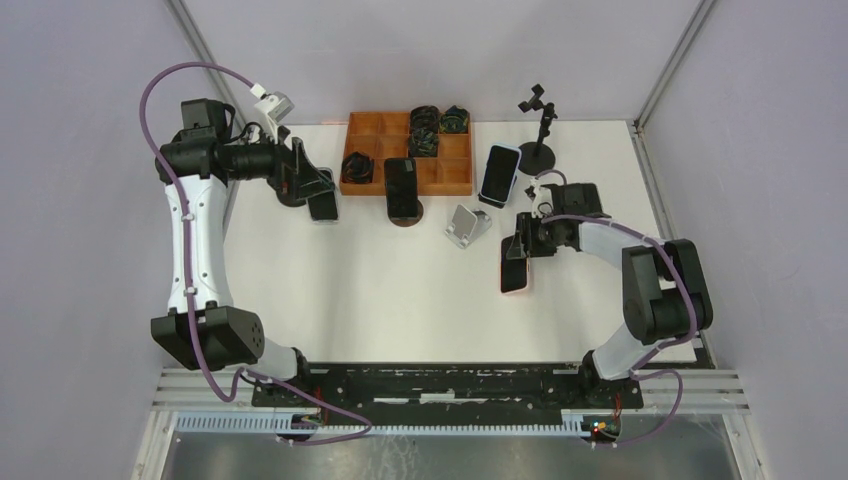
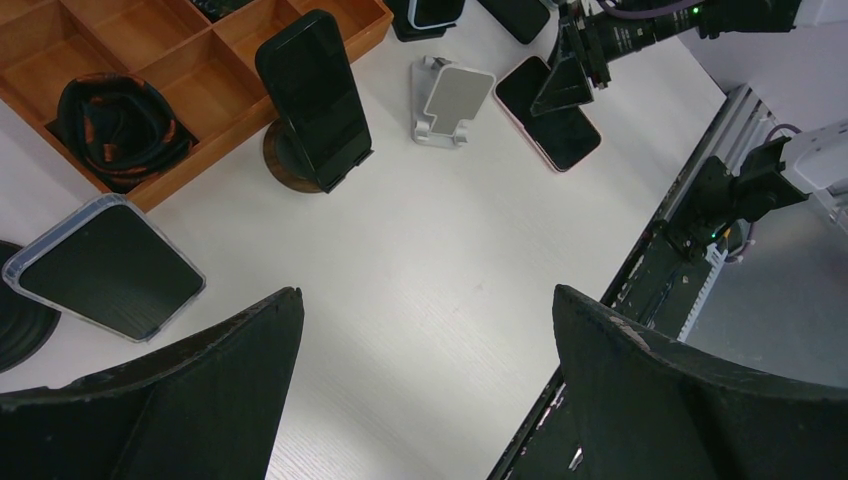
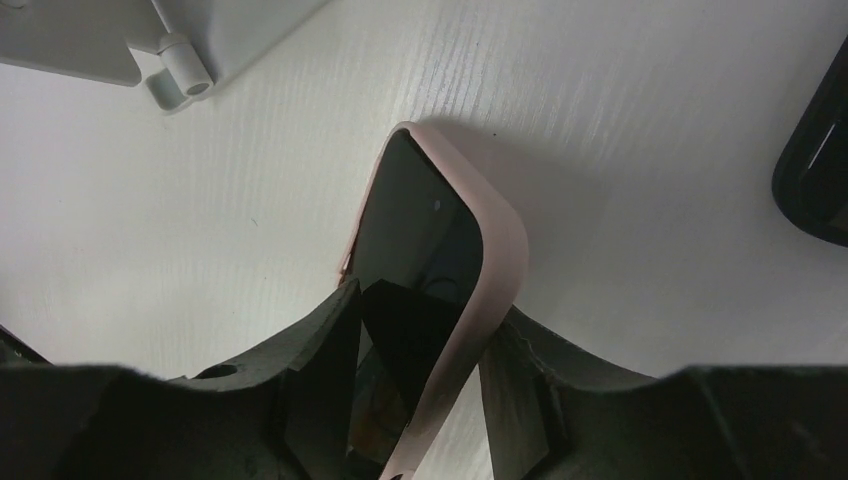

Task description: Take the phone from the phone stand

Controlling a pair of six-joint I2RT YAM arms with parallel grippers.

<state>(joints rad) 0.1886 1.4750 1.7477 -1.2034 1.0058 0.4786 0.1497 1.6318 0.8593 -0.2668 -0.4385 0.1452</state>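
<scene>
1. The right fingers point(image 3: 320, 380) are in front of and behind the pink-cased phone point(image 3: 440, 260) at one long edge, near one end, screen side up.
2. The phone's free end points toward the white phone stand point(image 3: 120, 40) but is apart from it. In the top view the phone point(image 1: 515, 268) is off the stand point(image 1: 467, 225), near it on the right-arm side.
3. The phone is low over the worktop point(image 1: 380, 300). I cannot tell if it rests on it or is a bit lifted.
4. The left fingers point(image 2: 200, 400) are spread wide, w/ only bare worktop showing btw. them.
5. Just beside the left fingers there is a clear-cased phone point(image 2: 105, 268), screen up.
6. Farther out, a black phone point(image 2: 315, 95) leans upright on a round wooden base point(image 2: 285, 165), which sits at the front edge of the wooden tray point(image 2: 200, 60).
</scene>
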